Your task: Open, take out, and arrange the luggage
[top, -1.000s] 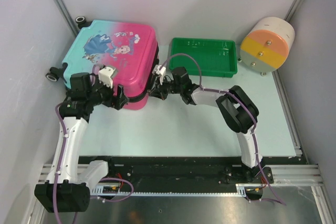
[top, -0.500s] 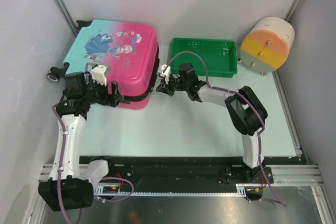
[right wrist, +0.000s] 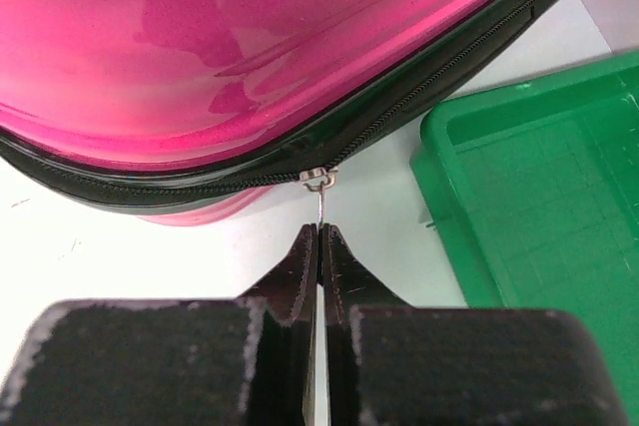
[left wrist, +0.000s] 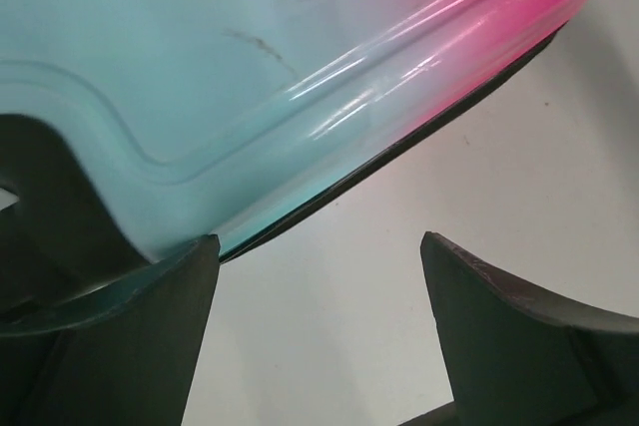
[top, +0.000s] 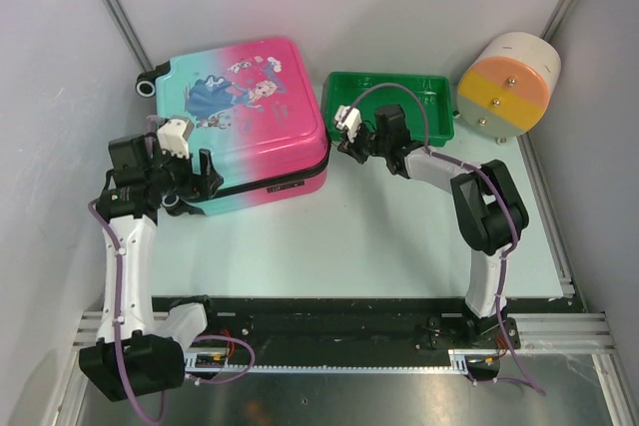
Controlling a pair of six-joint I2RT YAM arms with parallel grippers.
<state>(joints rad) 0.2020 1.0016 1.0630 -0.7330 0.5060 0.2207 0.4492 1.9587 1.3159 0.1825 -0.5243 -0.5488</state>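
Observation:
The luggage (top: pixel 240 112) lies flat at the back left of the table, teal on its left half and pink on its right, its cartoon print facing up. My right gripper (top: pixel 337 142) is at its pink right edge, shut on the metal zipper pull (right wrist: pixel 319 197). In the right wrist view the fingertips (right wrist: pixel 319 231) pinch the pull just below the black zipper line of the pink shell (right wrist: pixel 250 37). My left gripper (top: pixel 203 180) stands open at the near teal corner (left wrist: pixel 250 77). Only bare table shows between its fingers (left wrist: pixel 318 238), and the left finger lies close under the shell's edge.
A green tray (top: pixel 399 112) sits just right of the luggage, close behind my right wrist, and also shows in the right wrist view (right wrist: pixel 539 207). A white-and-orange cylinder (top: pixel 507 82) stands at the back right corner. Grey walls close in on both sides.
The luggage has swung round, its pink end now nearer the green tray. My right gripper moved up and right with the zipper pull. My left gripper shifted left along the teal corner.

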